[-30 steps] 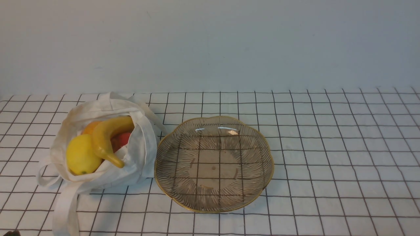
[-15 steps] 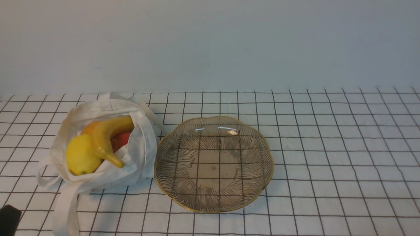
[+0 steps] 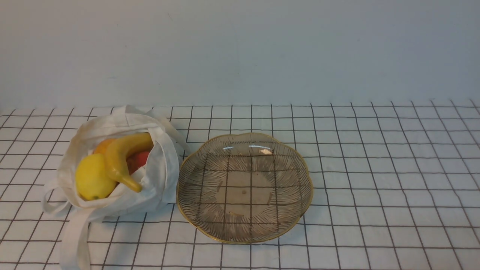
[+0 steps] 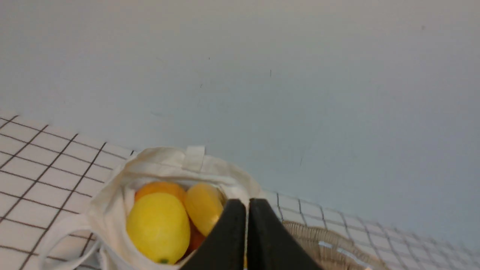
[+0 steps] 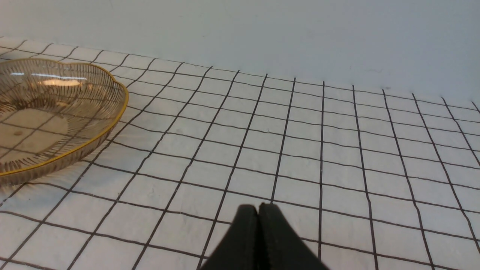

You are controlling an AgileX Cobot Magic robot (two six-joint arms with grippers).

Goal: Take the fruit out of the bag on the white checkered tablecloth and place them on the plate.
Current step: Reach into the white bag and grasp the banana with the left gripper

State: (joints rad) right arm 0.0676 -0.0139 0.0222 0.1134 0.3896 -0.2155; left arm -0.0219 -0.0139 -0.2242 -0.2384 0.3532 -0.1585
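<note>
The off-white cloth bag (image 3: pixel 157 172) lies open on the checkered tablecloth (image 3: pixel 375 168), left of the plate (image 3: pixel 296 213). In it are a lemon (image 3: pixel 91 179), a banana (image 3: pixel 120 155), an orange (image 3: pixel 102 145) and a red fruit (image 3: pixel 141 158). The plate is empty. Neither gripper shows in the front view. In the left wrist view my left gripper (image 4: pixel 246 204) is shut and empty, in front of the bag (image 4: pixel 112 187), lemon (image 4: pixel 159 225), orange (image 4: pixel 159 187) and banana (image 4: pixel 204 206). My right gripper (image 5: pixel 258 208) is shut and empty over bare cloth, right of the plate (image 5: pixel 112 116).
A plain pale wall (image 3: pixel 240 52) backs the table. A long bag strap (image 3: pixel 75 240) trails toward the front edge. Bare tablecloth stretches right of the plate.
A dark part of the left arm showed at the front view's bottom left corner half a second ago; it is out of that view now. Bag, fruit and plate have not moved.
</note>
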